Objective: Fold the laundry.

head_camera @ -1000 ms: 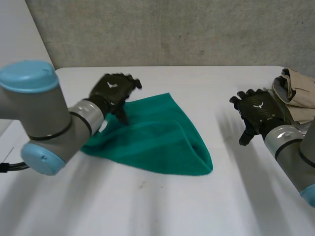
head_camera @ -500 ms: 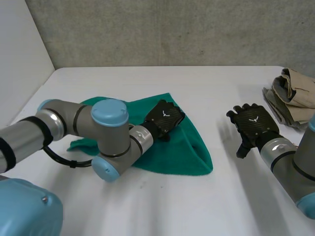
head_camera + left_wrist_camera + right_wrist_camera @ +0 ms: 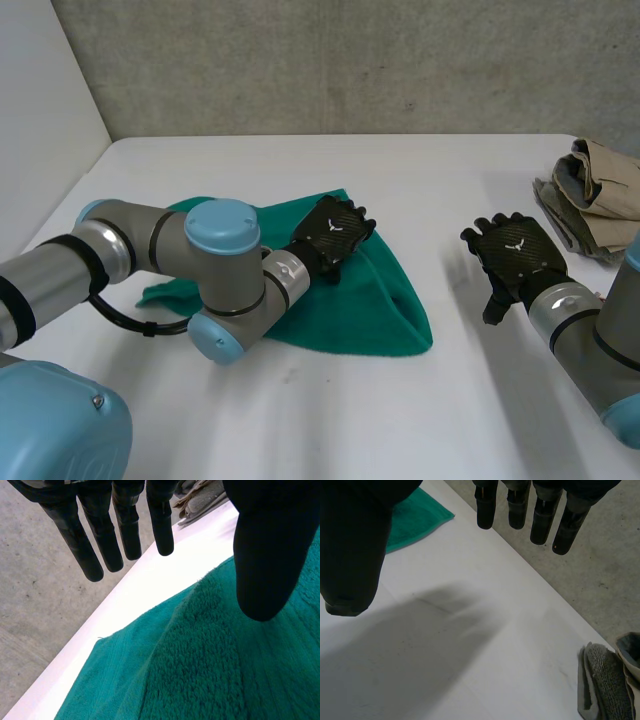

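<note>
A green towel lies folded and rumpled on the white table, left of the middle. My left hand hovers over the towel's far edge, fingers straight and apart from the thumb, holding nothing. In the left wrist view the fingers and thumb stand spread above the towel. My right hand is open over bare table to the towel's right, fingers straight. A corner of the towel lies beside its thumb.
A pile of beige and grey laundry sits at the table's far right edge, also seen beyond the right hand's fingertips as grey cloth. A concrete wall runs behind the table.
My left arm swung in from the towel's left side, and the hand now sits over the towel's far right part. In the last half second it lifted slightly. My right hand barely moved.
</note>
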### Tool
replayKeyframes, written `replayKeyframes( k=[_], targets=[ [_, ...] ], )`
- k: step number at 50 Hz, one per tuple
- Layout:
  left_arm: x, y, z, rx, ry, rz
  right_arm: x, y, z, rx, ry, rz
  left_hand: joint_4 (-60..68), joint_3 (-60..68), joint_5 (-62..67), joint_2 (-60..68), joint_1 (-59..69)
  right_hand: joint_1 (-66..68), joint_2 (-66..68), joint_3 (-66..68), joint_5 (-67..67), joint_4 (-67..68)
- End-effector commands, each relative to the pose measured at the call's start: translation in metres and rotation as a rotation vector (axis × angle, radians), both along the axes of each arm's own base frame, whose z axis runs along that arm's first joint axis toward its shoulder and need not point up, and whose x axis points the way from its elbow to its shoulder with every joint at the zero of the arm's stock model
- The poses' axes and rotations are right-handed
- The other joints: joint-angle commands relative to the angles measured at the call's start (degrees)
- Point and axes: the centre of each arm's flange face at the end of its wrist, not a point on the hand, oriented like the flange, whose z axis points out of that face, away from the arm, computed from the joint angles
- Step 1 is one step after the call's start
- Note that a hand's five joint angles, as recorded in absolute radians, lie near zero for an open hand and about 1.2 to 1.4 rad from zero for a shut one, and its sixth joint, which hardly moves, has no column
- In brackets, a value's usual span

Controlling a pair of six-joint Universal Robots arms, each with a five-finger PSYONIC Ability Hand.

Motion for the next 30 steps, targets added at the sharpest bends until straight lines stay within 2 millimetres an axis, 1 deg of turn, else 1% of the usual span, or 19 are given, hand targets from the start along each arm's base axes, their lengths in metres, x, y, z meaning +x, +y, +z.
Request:
replayKeyframes(
  k=[1,4,5,9,12,15,16,18,19,23,24,27,28,30],
  targets=[
    [0.0,0.002,0.001,0.001,-0.001,-0.004,0.0,0.0,0.0,0.0,-0.001,0.001,2.41,1.66,2.62,1.93,1.74,-1.61,-2.74,-2.38,-3.1,-3.54],
    [-0.001,0.002,-0.003,0.004,-0.004,-0.01,0.0,0.0,0.0,0.0,-0.002,0.003,4.92,4.18,5.14,4.44,4.26,-1.61,-2.74,-2.38,-3.1,-3.54],
    [-0.001,0.001,-0.004,0.004,-0.003,-0.013,0.0,0.001,0.0,0.001,-0.001,0.003,7.6,6.85,7.81,7.12,6.93,-1.61,-2.74,-2.38,-3.1,-3.54],
    [-0.003,0.0,-0.014,0.016,-0.011,-0.018,0.001,0.001,-0.001,0.003,-0.001,0.005,9.3,8.55,9.51,8.82,8.63,-1.61,-2.74,-2.38,-3.1,-3.54],
    [-0.006,-0.004,-0.02,0.012,-0.01,-0.018,0.0,0.001,-0.001,0.002,0.001,0.002,20.03,19.28,20.24,19.55,19.37,-1.61,-2.74,-2.38,-3.1,-3.54],
    [-0.007,-0.005,-0.02,0.007,-0.007,-0.015,0.0,0.0,0.0,0.0,-0.001,0.0,35.65,34.91,35.87,35.17,34.99,-1.61,-2.74,-2.38,-3.1,-3.54],
    [-0.007,-0.006,-0.018,0.001,-0.006,-0.008,0.0,0.0,0.0,0.0,-0.001,0.0,52.03,51.29,52.25,51.55,51.37,-1.61,-2.74,-2.38,-3.1,-3.54],
    [-0.007,-0.006,-0.014,-0.004,-0.001,-0.001,-0.001,-0.001,0.0,0.0,-0.002,0.0,53.69,52.95,53.9,53.21,53.03,-1.61,-2.74,-2.38,-3.1,-3.54],
    [-0.007,-0.007,-0.01,-0.011,0.003,0.003,-0.001,-0.001,0.001,-0.002,-0.003,0.001,53.69,52.95,53.9,53.21,53.03,-1.61,-2.74,-2.38,-3.1,-3.54],
    [-0.006,-0.003,0.019,-0.048,0.027,0.021,-0.001,-0.004,0.004,-0.005,-0.015,-0.003,53.69,52.95,53.9,53.21,53.03,-1.61,-2.74,-2.38,-3.1,-3.54],
    [-0.004,0.0,0.031,-0.059,0.033,0.029,-0.001,-0.005,0.005,-0.005,-0.018,-0.005,53.69,52.95,53.9,53.21,53.03,-1.61,-2.74,-2.38,-3.1,-3.54],
    [0.001,0.007,0.052,-0.079,0.049,0.032,0.0,-0.011,0.013,-0.03,-0.032,-0.009,53.69,52.95,53.9,53.21,53.03,-1.61,-2.74,-2.38,-3.1,-3.54],
    [0.006,0.012,0.068,-0.096,0.064,0.036,0.001,-0.013,0.016,-0.038,-0.036,-0.005,53.69,52.95,53.9,53.21,53.03,-1.61,-2.74,-2.38,-3.1,-3.54],
    [0.011,0.018,0.089,-0.122,0.081,0.039,0.003,-0.015,0.023,-0.03,-0.044,0.007,53.69,52.95,53.9,53.21,53.03,-1.61,-2.74,-2.38,-3.1,-3.54]
  ],
)
